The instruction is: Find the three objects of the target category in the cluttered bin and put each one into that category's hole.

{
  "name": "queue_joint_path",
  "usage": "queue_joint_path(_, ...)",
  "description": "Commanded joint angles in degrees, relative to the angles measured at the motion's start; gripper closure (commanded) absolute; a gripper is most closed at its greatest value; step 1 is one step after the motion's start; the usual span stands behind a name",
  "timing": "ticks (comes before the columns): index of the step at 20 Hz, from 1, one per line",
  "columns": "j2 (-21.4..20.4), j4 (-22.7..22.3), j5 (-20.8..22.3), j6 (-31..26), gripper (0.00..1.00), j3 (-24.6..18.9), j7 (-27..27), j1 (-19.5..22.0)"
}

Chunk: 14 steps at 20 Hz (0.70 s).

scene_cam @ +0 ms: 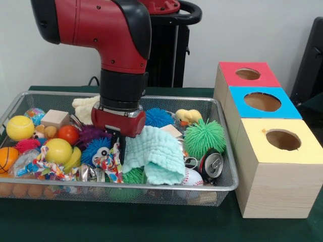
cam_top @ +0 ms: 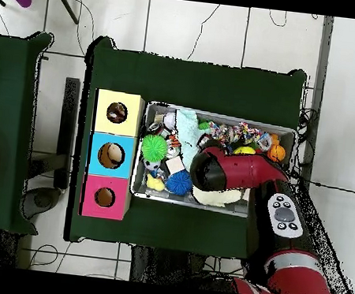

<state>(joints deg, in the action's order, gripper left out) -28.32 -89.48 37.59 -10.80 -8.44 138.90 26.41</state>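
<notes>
Brightness: both views evenly and brightly lit, with soft indoor light.
Glare: pale sheen on the red arm (scene_cam: 96, 25) shell in the front view; a small highlight on the soda can (scene_cam: 212, 165) top.
Shadows: soft and short; a dim patch under the arm inside the wire bin (scene_cam: 224, 146), and a faint shadow beside the yellow box (scene_cam: 277, 169) on the table (scene_cam: 151, 222).
Focus: front view slightly soft; small clutter in the overhead view blurs together.
</notes>
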Motion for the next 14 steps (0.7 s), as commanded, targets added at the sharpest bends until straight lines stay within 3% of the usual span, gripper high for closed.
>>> queue_joint_path(1,2.68,-3.09,0.53,-1.36,1.0,-5.03,-2.62,0.67)
queue_joint_path(10,1.38,-1.63,2.55,1.32,1.0,-1.29,-0.91,-3.08)
queue_joint_path(14,-1.36,-0.99,2.79,1.24,1.0,0.36,-0.65,-4.96)
